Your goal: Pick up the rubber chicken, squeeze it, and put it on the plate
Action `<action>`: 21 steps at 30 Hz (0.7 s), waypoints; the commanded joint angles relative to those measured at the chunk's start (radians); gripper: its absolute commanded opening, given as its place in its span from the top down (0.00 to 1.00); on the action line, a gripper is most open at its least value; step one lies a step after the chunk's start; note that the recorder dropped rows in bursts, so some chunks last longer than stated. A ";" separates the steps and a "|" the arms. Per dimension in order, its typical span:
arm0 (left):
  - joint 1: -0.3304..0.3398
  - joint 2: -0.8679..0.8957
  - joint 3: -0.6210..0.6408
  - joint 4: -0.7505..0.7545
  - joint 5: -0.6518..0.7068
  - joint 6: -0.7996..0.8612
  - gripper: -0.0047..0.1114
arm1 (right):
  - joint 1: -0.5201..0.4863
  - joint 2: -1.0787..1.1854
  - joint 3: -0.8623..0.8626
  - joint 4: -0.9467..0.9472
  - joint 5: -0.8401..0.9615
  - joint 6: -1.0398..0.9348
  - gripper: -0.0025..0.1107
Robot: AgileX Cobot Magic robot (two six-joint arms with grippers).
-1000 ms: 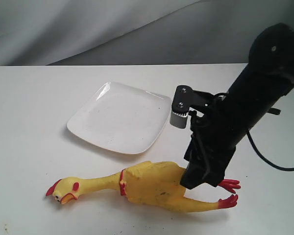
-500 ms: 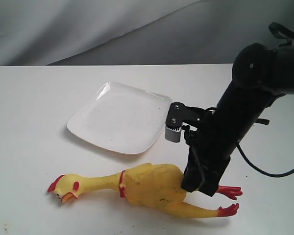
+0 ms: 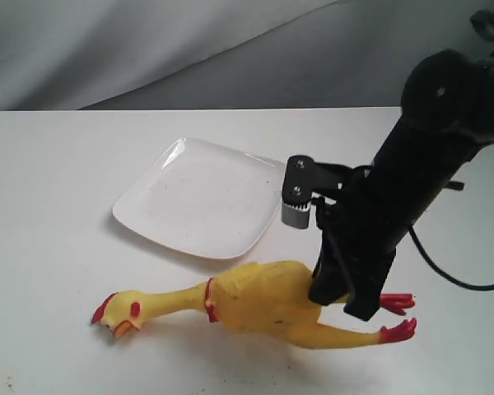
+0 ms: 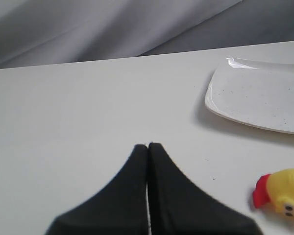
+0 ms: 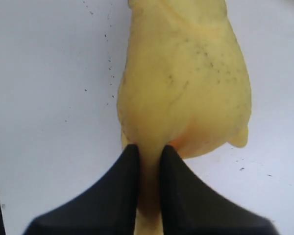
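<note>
The chicken point(image 3: 259, 300) is soft-looking matt yellow rubber with dark specks. The plate point(image 3: 199, 197) is smooth, glossy white, finely flecked. The bench point(image 3: 49, 214) is matt white. The left gripper point(image 4: 148, 146) and right gripper point(image 5: 149, 152) look like matt black plastic. The backdrop point(image 3: 148, 49) is grey cloth.

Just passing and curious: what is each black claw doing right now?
The left gripper is closed, holding nothing.
The right gripper is closed on the long yellow rubber toy chicken.

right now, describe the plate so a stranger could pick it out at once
On the white table, look beyond the long yellow rubber chicken, toward the grey backdrop. The plate is the glossy white shallow square with rounded corners, lying empty.
</note>
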 commanded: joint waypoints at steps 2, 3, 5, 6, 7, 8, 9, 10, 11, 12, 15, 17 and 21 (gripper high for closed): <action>0.002 -0.002 0.005 -0.005 -0.011 -0.004 0.96 | 0.003 -0.174 -0.077 0.001 0.031 0.062 0.98; 0.002 -0.002 0.005 -0.005 -0.011 -0.004 0.96 | 0.003 -0.202 -0.097 0.001 0.047 0.076 0.98; 0.002 -0.002 0.005 -0.005 -0.011 -0.004 0.96 | 0.003 -0.253 -0.136 0.001 0.086 0.104 0.98; 0.002 -0.002 0.005 -0.005 -0.011 -0.004 0.96 | 0.003 -0.277 -0.156 0.001 0.100 0.118 0.98; 0.002 -0.002 0.005 -0.005 -0.011 -0.004 0.96 | 0.003 -0.302 -0.172 0.001 0.105 0.132 0.98; 0.002 -0.002 0.005 -0.005 -0.011 -0.004 0.96 | 0.003 -0.320 -0.182 0.001 0.105 0.142 0.98; 0.002 -0.002 0.005 -0.005 -0.011 -0.004 0.96 | 0.003 -0.341 -0.193 0.001 0.106 0.150 0.98; 0.002 -0.002 0.005 -0.005 -0.011 -0.004 0.96 | 0.003 -0.361 -0.197 0.001 0.106 0.155 0.98; 0.002 -0.002 0.005 -0.005 -0.011 -0.004 0.96 | 0.003 -0.374 -0.197 0.001 0.106 0.162 0.98; 0.002 -0.002 0.005 -0.005 -0.011 -0.004 0.96 | 0.003 -0.394 -0.197 0.001 0.112 0.169 0.98; 0.002 -0.002 0.005 -0.005 -0.011 -0.002 0.96 | 0.003 -0.440 -0.197 0.001 0.162 0.183 0.98; 0.002 -0.002 0.005 -0.005 -0.011 -0.002 0.96 | 0.003 -0.462 -0.197 0.001 0.172 0.194 0.98; 0.002 -0.002 0.005 -0.005 -0.011 -0.002 0.96 | 0.003 -0.497 -0.197 0.001 0.172 0.196 0.98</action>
